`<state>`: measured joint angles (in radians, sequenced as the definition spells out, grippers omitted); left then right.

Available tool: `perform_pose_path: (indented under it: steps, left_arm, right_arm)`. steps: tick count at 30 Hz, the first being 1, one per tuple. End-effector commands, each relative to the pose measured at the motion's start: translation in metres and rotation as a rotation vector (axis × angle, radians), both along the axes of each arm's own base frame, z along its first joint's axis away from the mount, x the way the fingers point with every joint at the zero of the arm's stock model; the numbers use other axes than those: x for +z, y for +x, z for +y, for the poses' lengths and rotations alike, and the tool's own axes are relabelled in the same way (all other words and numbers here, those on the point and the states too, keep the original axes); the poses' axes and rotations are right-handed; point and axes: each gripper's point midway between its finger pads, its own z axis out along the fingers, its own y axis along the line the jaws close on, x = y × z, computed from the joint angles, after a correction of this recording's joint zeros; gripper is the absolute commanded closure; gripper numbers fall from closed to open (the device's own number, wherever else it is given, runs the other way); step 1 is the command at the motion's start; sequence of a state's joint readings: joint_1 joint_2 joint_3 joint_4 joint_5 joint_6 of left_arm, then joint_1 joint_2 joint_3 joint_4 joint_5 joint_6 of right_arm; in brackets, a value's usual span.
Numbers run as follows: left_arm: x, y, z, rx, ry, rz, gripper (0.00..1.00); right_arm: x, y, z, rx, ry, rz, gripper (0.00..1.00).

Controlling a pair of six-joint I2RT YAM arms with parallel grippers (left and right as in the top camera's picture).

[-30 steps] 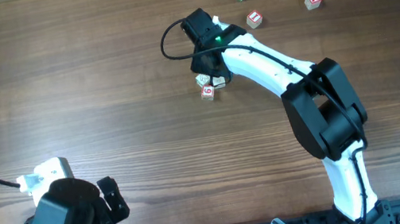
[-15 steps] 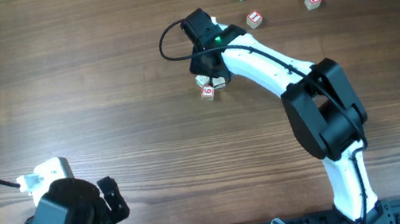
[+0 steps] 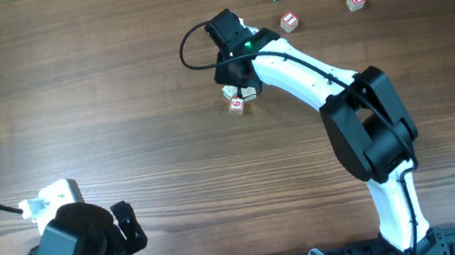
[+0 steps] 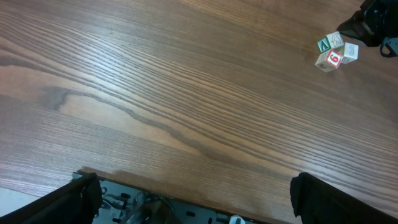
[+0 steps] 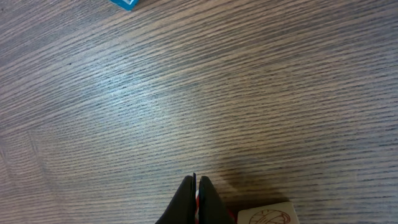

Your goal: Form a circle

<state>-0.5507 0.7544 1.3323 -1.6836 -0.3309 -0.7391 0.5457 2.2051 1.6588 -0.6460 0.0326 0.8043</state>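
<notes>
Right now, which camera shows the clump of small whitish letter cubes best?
The left wrist view: all three small whitish letter cubes are in plain sight, with clear red and green markings. Overhead shows them tiny beside the right end effector. Right wrist catches one cube's edge.

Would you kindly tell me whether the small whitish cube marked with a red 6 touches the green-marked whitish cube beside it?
Touching. The left wrist view shows the red-6 cube flush against the green-marked cube, no gap between them.
</notes>
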Motion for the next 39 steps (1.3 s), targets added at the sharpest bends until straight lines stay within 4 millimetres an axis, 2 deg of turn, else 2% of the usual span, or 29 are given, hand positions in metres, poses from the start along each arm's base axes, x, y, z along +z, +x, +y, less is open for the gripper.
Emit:
perform_pose_path:
  steps: [1, 13, 20, 24, 33, 39]
  left_arm:
    - [0.000, 0.000, 0.001, 0.015, -0.007, 0.000, 0.00]
    - [0.000, 0.000, 0.001, 0.015, -0.007, 0.000, 0.00]
    - [0.000, 0.000, 0.001, 0.015, -0.007, 0.000, 0.00]
    - [0.000, 0.000, 0.001, 0.015, -0.007, 0.000, 0.00]
    - [0.000, 0.000, 0.001, 0.015, -0.007, 0.000, 0.00]
    - [0.000, 0.000, 0.001, 0.015, -0.007, 0.000, 0.00]
  right_arm:
    - [0.000, 0.001, 0.009, 0.036, 0.014, -0.004, 0.95]
    - [0.002, 0.003, 0.014, 0.063, 0.031, -0.016, 0.96]
    - [0.004, 0.017, -0.006, -0.022, -0.022, -0.059, 0.95]
    - [0.000, 0.011, -0.013, -0.049, -0.034, -0.022, 0.95]
    - [-0.001, 0.002, 0.002, -0.006, -0.036, -0.020, 0.95]
    - [-0.001, 0.001, 0.004, -0.001, -0.032, -0.017, 0.95]
